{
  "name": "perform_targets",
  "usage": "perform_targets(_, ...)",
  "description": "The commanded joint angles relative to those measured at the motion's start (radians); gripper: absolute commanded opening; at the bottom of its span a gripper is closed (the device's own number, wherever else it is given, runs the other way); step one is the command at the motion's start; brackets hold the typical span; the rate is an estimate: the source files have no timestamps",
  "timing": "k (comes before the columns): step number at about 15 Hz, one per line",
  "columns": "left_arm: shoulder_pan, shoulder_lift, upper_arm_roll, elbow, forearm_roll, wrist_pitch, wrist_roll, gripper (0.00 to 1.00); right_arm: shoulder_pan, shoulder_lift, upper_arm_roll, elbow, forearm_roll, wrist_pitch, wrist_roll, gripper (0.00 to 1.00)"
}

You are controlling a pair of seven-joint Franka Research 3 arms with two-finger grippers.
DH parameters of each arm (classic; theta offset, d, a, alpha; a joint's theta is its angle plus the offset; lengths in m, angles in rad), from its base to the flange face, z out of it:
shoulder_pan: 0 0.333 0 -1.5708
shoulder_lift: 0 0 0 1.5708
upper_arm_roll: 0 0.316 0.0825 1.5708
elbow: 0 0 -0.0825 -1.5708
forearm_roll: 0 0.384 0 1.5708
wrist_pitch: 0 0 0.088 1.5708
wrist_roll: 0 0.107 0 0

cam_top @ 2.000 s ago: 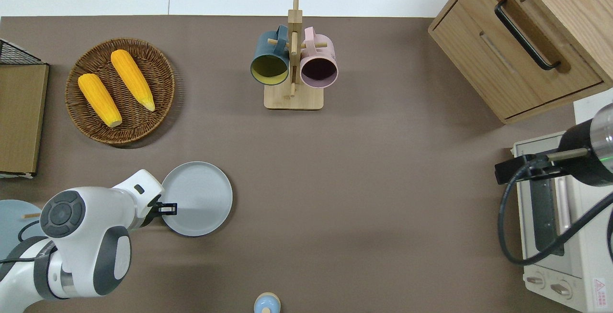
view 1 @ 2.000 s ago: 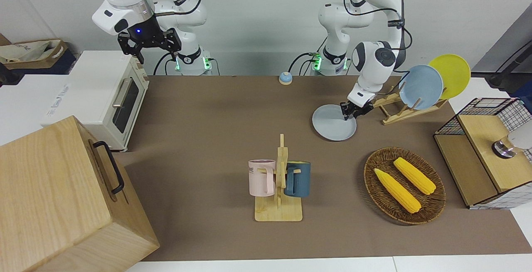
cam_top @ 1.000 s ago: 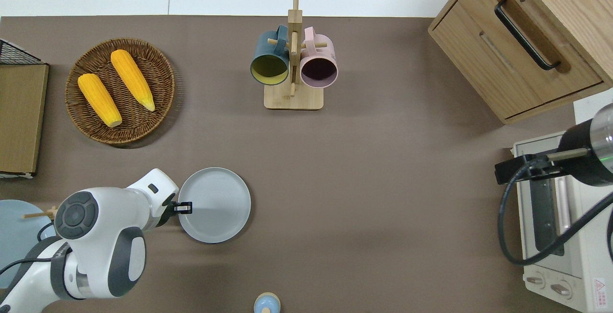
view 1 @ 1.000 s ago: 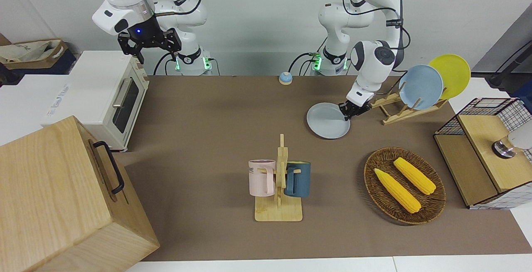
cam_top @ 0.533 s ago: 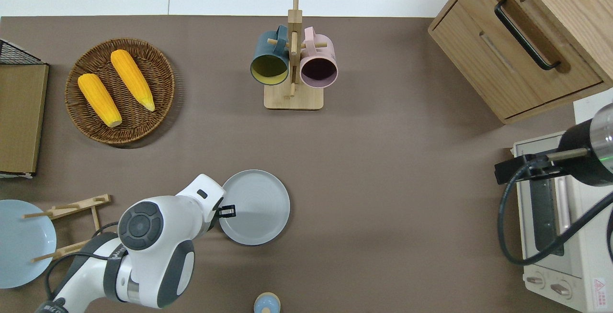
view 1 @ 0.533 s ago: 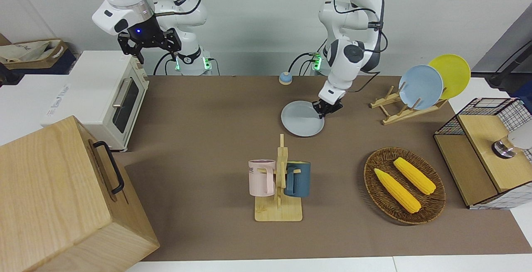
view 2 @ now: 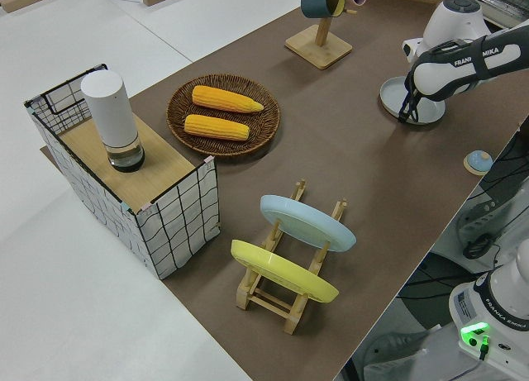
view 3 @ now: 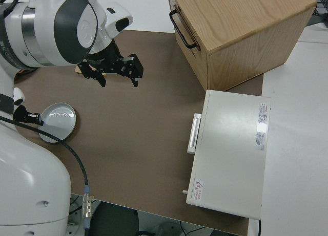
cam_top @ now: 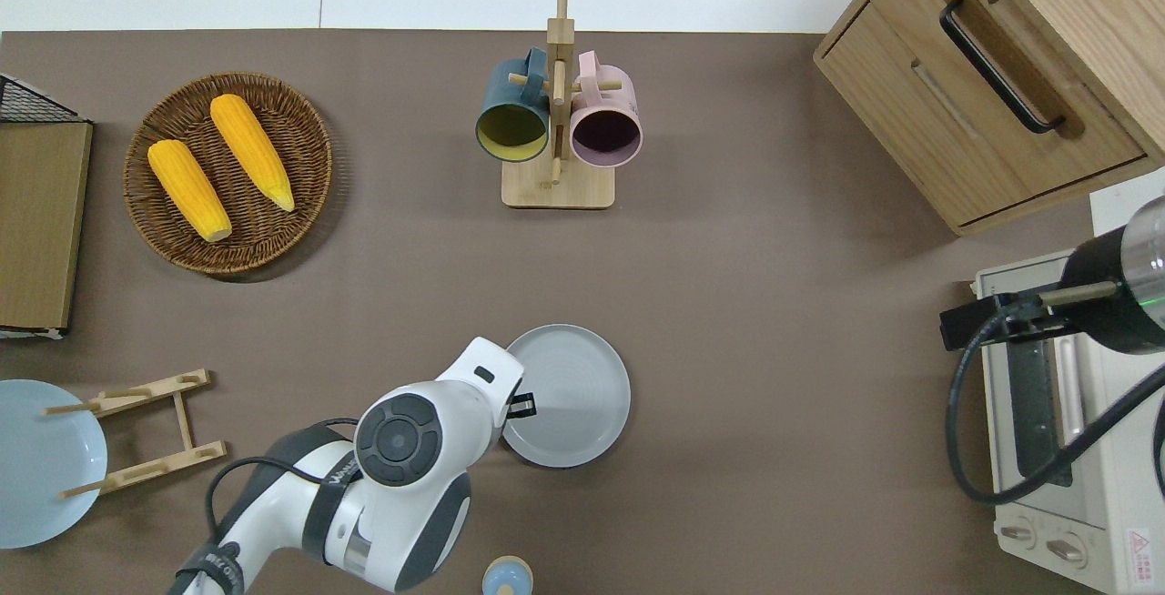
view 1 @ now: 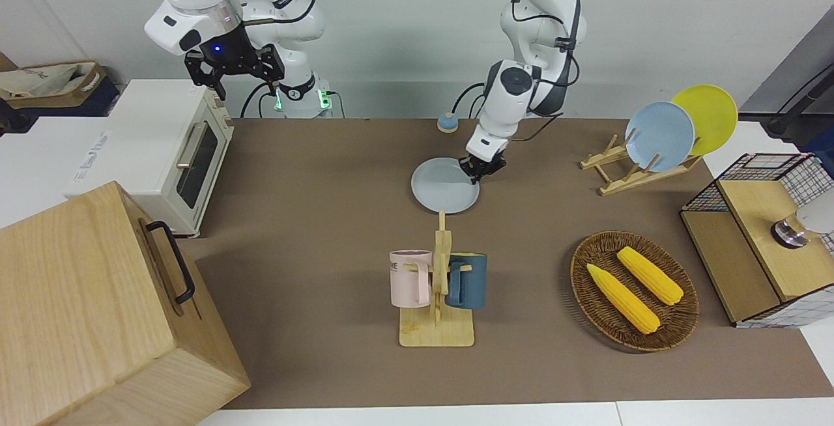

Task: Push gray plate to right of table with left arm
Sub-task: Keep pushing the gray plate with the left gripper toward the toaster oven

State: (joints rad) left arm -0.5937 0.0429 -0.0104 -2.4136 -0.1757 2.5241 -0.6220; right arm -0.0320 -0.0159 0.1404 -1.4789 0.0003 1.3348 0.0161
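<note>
The round, smooth gray plate (cam_top: 566,395) lies flat mid-tabletop (cam_top: 774,304), nearer the robots than the wooden mug stand (cam_top: 557,186). The left gripper (cam_top: 519,405) touches its rim; its fingers are closed.

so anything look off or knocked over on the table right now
Nothing stands out. The gray plate lies flat on the table with the left gripper at its rim. The mugs hang on their stand, and both corn cobs sit in the wicker basket.
</note>
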Motion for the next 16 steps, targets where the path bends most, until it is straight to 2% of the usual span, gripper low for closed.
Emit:
perform_targets(1, -0.107, 0.13, 0.006, 0.097, -0.001, 0.022, -0.137, 0.0, -0.019, -0.002, 0.016, 0.009, 0.004, -0.016, 0.012, 0.983)
perform_targets(9, -0.25, 0.287, 0.007, 0.303, 0.002, 0.015, -0.343, 0.0, -0.019, -0.002, 0.016, 0.009, 0.004, -0.016, 0.013, 0.983)
perform_targets(13, -0.279, 0.337, 0.009, 0.385, 0.004, 0.007, -0.399, 0.0, -0.02, -0.002, 0.016, 0.009, 0.004, -0.016, 0.013, 0.983)
perform_targets(16, -0.296, 0.363, 0.007, 0.436, 0.051, -0.011, -0.452, 0.0, -0.019, -0.002, 0.016, 0.009, 0.004, -0.016, 0.012, 0.983)
